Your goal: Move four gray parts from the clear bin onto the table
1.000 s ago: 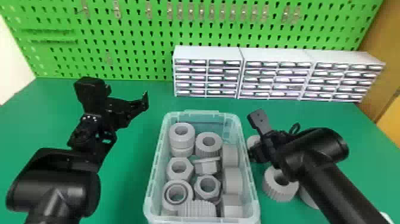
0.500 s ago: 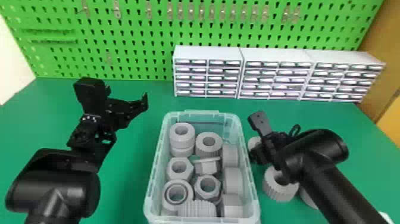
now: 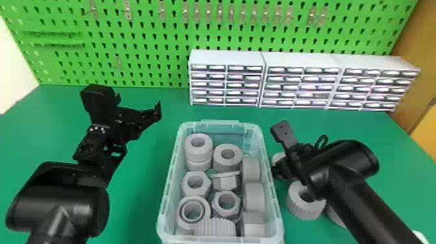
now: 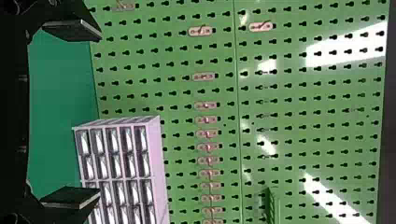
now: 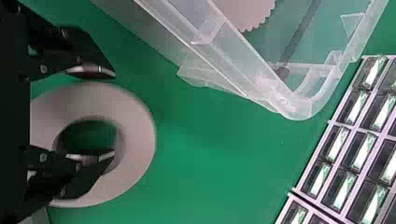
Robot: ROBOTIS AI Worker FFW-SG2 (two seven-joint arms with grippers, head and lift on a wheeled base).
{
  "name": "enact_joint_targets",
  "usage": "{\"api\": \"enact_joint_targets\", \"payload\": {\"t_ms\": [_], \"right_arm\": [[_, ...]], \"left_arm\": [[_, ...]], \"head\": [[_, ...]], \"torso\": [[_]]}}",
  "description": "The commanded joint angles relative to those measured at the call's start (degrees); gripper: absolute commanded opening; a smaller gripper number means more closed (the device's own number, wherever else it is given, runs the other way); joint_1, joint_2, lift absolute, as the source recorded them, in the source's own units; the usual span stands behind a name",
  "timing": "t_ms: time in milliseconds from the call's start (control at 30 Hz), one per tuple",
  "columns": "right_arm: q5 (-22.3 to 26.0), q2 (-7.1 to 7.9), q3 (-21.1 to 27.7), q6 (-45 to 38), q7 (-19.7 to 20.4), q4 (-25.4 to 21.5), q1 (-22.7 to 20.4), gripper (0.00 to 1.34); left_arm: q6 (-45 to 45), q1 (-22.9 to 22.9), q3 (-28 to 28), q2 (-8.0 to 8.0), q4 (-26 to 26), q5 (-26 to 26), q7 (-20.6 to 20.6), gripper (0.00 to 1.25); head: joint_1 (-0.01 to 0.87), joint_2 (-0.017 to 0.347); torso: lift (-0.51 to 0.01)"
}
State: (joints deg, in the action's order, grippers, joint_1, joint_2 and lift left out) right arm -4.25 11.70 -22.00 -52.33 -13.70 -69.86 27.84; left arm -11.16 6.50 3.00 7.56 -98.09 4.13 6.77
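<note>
Beside the clear bin, on the robot's right, a gray part sits partly behind the right arm, low enough to read as down on the tabletop. Right end effector at it: fingers spread, one over the ring's hole, the other just outside its outer edge. No pinch to be seen; looks like a release, though a grip about to be taken can't be ruled out.

Change over the last second: very little. Right arm all but in place; at most a slight shift of that part against the black hardware. Bin contents as before. For the task, then: likely a pause at the set-down, next call a straight lift clear of the ring so it isn't dragged.

Farther out, toward the robot: a ribbed part and another part, half covered by the arm. Makes three outside, so probably one to go. Left end effector parked on the bin's other side, wide apart, nothing between.
</note>
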Motion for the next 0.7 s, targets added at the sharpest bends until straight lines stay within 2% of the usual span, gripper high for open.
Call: {"api": "enact_joint_targets", "payload": {"t_ms": [0,667], "right_arm": [[0.12,-0.1,0.46,-0.05,-0.01,-0.01,-0.06,0.81],[-1.99,-0.01,0.02,-1.37,-0.01,-0.63,0.29,0.81]], "left_arm": [[0.0,0.0,-0.01,0.0,0.0,0.0,0.0,1.14],[0.0,0.0,-0.1,0.0,0.0,0.0,0.0,1.14]], "head": [[0.686,0.026],[0.686,0.026]], "torso": [[-0.05],[-0.05]]}}
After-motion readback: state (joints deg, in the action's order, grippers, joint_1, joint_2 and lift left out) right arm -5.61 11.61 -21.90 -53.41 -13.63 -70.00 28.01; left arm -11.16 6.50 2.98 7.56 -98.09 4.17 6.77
